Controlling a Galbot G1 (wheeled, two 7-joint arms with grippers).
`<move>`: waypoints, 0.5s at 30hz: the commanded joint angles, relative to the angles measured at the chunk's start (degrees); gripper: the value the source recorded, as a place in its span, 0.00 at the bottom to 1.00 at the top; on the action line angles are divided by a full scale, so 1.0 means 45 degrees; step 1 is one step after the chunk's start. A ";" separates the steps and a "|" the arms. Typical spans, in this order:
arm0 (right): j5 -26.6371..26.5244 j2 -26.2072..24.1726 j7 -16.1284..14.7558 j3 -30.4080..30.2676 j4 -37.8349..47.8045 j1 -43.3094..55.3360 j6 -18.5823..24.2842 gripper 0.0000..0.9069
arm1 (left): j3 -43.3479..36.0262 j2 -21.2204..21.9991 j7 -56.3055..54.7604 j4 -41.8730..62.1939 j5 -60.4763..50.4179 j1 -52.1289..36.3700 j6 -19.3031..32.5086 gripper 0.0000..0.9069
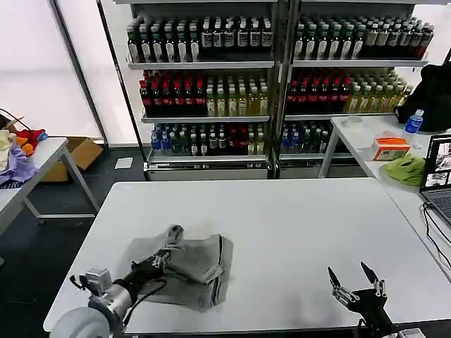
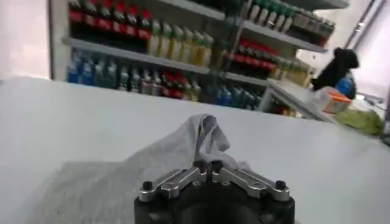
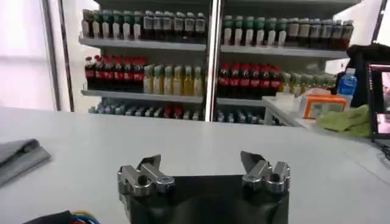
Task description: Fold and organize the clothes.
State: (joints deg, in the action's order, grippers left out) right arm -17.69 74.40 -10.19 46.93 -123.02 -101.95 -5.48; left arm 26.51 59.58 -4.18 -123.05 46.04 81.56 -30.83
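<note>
Behind my bench point(image 1: 296, 218) stand two tall shelves point(image 1: 275, 84) full of bottled drinks, and a second table point(image 1: 366, 141) at about 2 o'clock carries an orange box point(image 1: 390, 148) and a lime-green cloth point(image 1: 406, 170).

On the white bench, at about 7 o'clock in my head view, lies the light grey shirt point(image 1: 187, 267), already folded into a rough bundle. One part of it rises in a small peak point(image 2: 204, 137), which I see clearly from the left wrist.

My left end effector point(image 1: 156, 265) is on the near left side of the shirt. Its fingers point(image 2: 206, 165) are closed together, and they pinch a fold of the grey cloth just under that peak.

My right end effector point(image 1: 356, 278) is at about 5 o'clock, near the front edge of the bench and well apart from the shirt. Its two fingers point(image 3: 149, 165) are spread wide and hold nothing. From the right wrist I see an edge of the shirt point(image 3: 21, 155) far to the side.
</note>
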 commanded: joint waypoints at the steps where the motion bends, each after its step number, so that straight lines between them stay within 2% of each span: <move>1: 0.0048 0.0185 -0.0009 -0.0028 0.0025 -0.0215 0.0016 1.00 | -0.2397 0.0637 0.0162 0.1912 -0.0194 -0.1428 -0.0170 0.90; 3: 0.0072 0.0207 -0.0020 -0.0078 0.0011 -0.0255 0.0013 1.00 | -0.2477 0.0895 -0.0130 0.2175 -0.0177 -0.1807 -0.0176 0.96; 8: 0.0179 0.0280 -0.0002 -0.0132 0.0059 -0.0247 0.0008 1.00 | -0.2306 0.0991 -0.0056 0.1215 0.0033 -0.1557 -0.0351 1.00; 15: 0.0285 0.0394 0.0013 -0.0370 0.0230 -0.0075 -0.0004 1.00 | 0.0098 0.0654 -0.0170 -0.0686 0.3625 -0.1022 -0.0489 1.00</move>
State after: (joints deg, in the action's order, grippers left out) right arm -16.71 75.84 -10.18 45.83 -122.32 -102.32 -5.48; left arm 19.59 62.42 -4.58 -119.36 48.14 76.97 -32.38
